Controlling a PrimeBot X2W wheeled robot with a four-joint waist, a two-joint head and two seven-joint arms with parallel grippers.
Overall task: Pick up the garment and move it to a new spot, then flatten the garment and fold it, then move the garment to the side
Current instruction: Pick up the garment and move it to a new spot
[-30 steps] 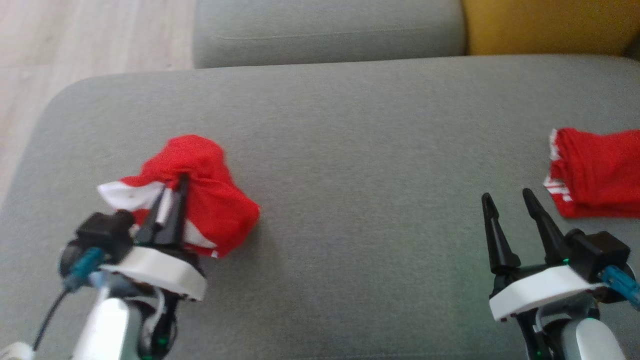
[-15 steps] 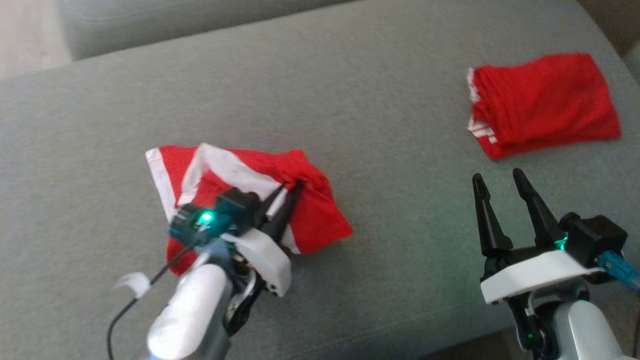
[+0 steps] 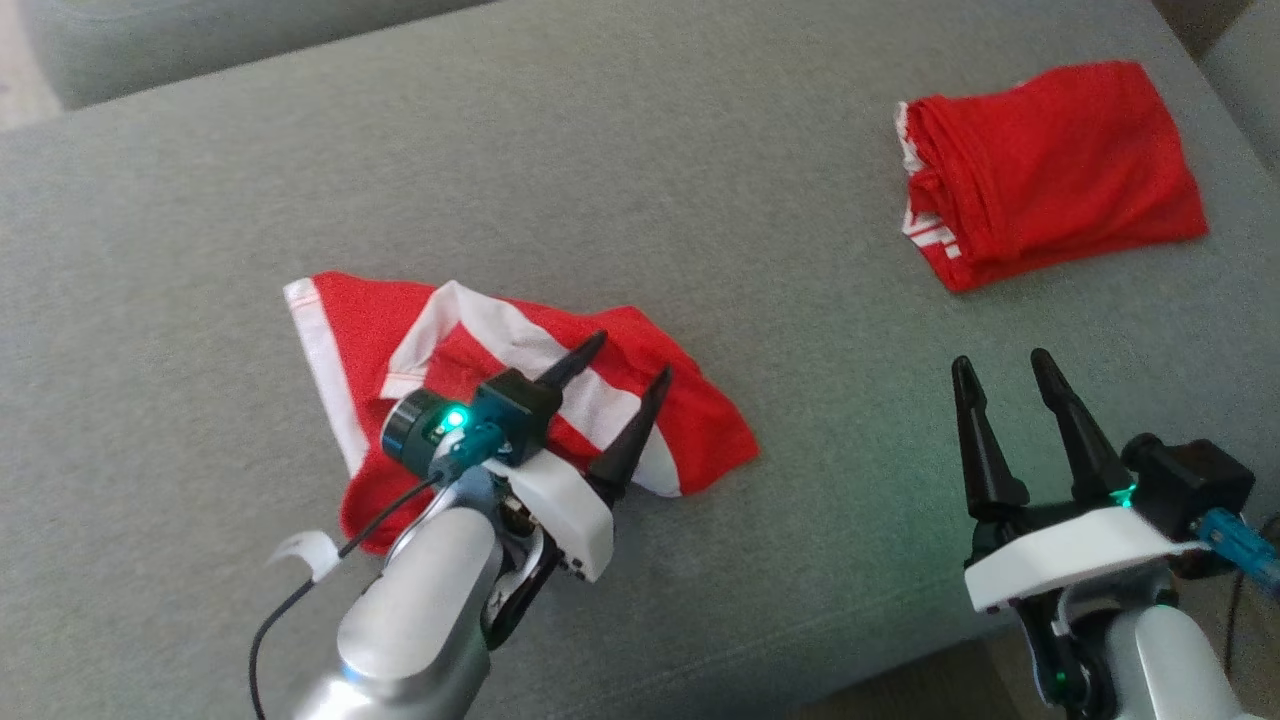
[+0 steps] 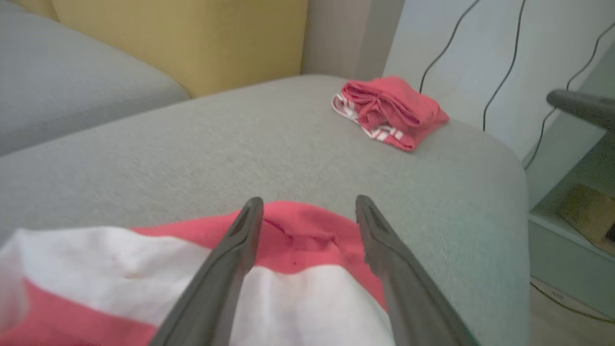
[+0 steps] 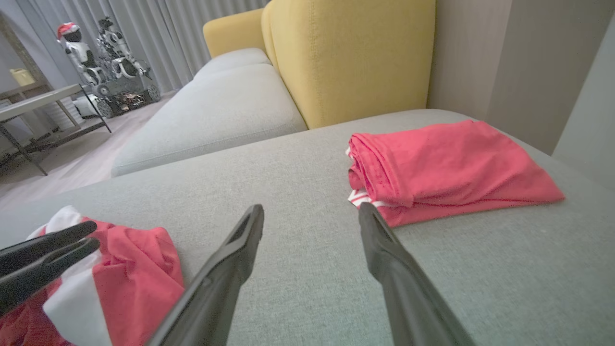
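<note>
A crumpled red garment (image 3: 690, 420) with white bands lies on the grey sofa cushion (image 3: 600, 180), left of centre. My left gripper (image 3: 632, 355) hovers just over it, open, fingers spread with nothing between them. The left wrist view looks past those fingers at the garment (image 4: 298, 235) below and ahead. My right gripper (image 3: 998, 365) stands open over bare cushion at the lower right, well apart from the garment. In the right wrist view the garment (image 5: 129, 269) lies at the lower left, with the left gripper's fingers (image 5: 43, 259) over it.
A second red garment (image 3: 1050, 170), folded, lies at the cushion's far right corner (image 5: 451, 168) (image 4: 389, 110). A yellow sofa back (image 5: 346, 53) stands behind it. The cushion's edge drops off at the right, where cables (image 4: 499, 62) hang on a wall.
My left gripper, shut on the garment a second ago, has set it down toward the middle and opened. The garment now lies crumpled. The head camera has turned right. The right gripper stays open.
</note>
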